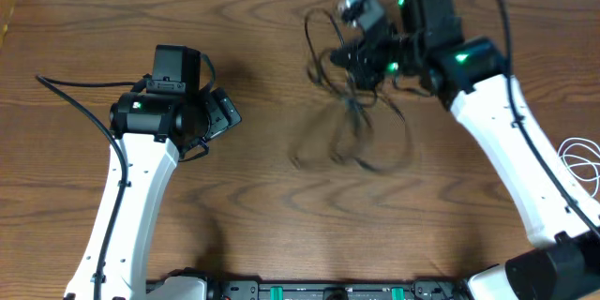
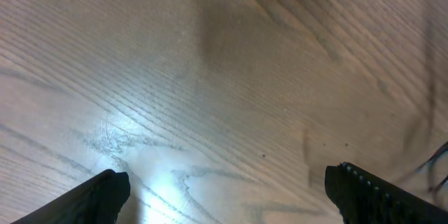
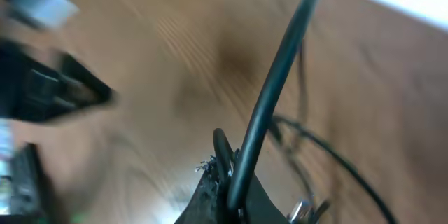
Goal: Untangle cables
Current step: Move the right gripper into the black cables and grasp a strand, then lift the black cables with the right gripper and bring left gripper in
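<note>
The wooden table (image 1: 272,216) is being spanned by the left arm (image 1: 131,197) and the right arm (image 1: 516,150). The black cables (image 1: 354,122) are being shown as a blurred tangle directly beneath the right claw (image 1: 349,61), with loops being spread to either side of it. Whether the loops are touching the wood cannot be told. The white cable (image 1: 583,164) is lying coiled well to the right of that claw, at the table edge, apart from the black ones. The right claw is being pressed fully closed, and in the right wrist view a black strand is being pinched at its tips. The left claw (image 1: 223,112) is being held wide, far to the left of the tangle, with only bare wood being shown between its fingertips (image 2: 105,196).
</note>
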`<state>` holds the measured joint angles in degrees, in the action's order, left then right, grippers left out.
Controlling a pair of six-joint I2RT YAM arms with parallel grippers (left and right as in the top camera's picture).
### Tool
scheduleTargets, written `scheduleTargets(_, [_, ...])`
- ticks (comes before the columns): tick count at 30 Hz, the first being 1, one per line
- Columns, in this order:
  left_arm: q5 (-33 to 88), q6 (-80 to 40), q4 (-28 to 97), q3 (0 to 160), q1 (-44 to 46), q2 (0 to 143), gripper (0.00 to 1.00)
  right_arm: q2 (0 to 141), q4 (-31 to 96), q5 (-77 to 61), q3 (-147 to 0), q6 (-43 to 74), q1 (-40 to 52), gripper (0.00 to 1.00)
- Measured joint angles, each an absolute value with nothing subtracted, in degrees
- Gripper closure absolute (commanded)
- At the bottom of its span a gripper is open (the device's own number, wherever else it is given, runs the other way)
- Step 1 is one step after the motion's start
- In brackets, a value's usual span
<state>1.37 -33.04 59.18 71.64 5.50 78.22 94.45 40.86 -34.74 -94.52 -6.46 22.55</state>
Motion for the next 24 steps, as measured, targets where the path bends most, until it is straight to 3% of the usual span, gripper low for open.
scheduleTargets(4, [1.4,-33.0,59.0,71.6,5.5,78.2,0.05,92.4,43.5,-37.0,-99.5,-6.1,22.5,0.99])
scheduleTargets(9, [1.4,-33.0,59.0,71.6,5.5,78.2,0.05,89.8,57.6,-25.9,-100.2,-5.0,23.0,0.99])
scheduleTargets(12, [4.5,-31.7,58.5,71.6,5.5,78.2,0.05,90.3,59.6,-20.9,-98.3,-4.3,23.3,0.99])
scheduleTargets(18, [25.8,-15.9,55.5,71.6,5.5,78.2,0.05,91.7,58.8,-18.6,-96.6,-3.7,23.5,0.99])
scheduleTargets(24, [33.2,-3.7,51.7,69.5,5.6,78.2,0.05,89.4,52.8,-26.0,-96.6,-2.3,22.0,0.99])
